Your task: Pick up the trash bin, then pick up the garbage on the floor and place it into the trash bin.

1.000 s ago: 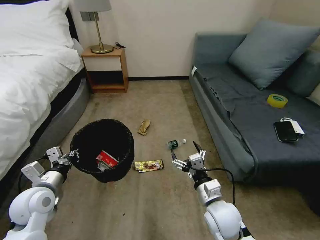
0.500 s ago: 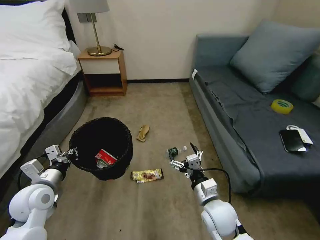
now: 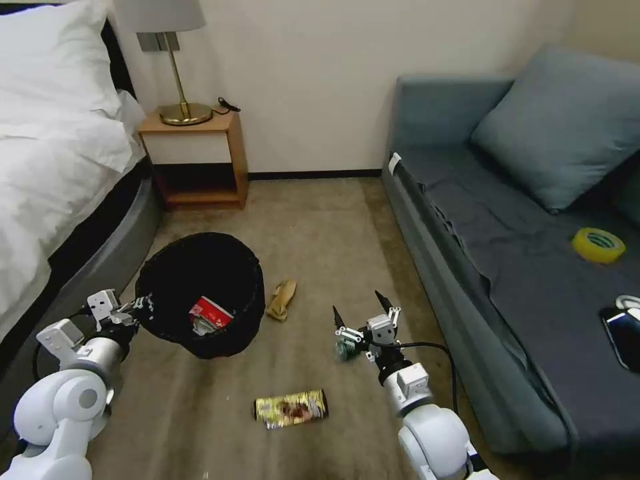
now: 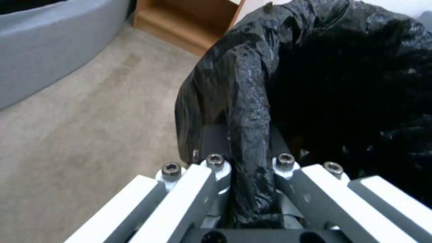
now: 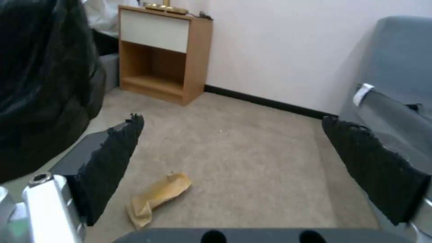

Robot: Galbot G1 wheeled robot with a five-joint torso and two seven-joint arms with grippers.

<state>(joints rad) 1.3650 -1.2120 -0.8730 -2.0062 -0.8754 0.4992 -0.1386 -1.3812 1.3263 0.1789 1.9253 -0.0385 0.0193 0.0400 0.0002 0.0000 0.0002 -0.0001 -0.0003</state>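
Trash bin point(image 3: 200, 293), tilted, mouth facing up and toward the robot; left gripper point(image 3: 137, 310) pinching its bag rim.
Snack wrapper point(image 3: 291, 408) lying crosswise on carpet point(image 3: 320, 233); right gripper point(image 3: 360, 319) hovering spread beside green bottle point(image 3: 345, 347).
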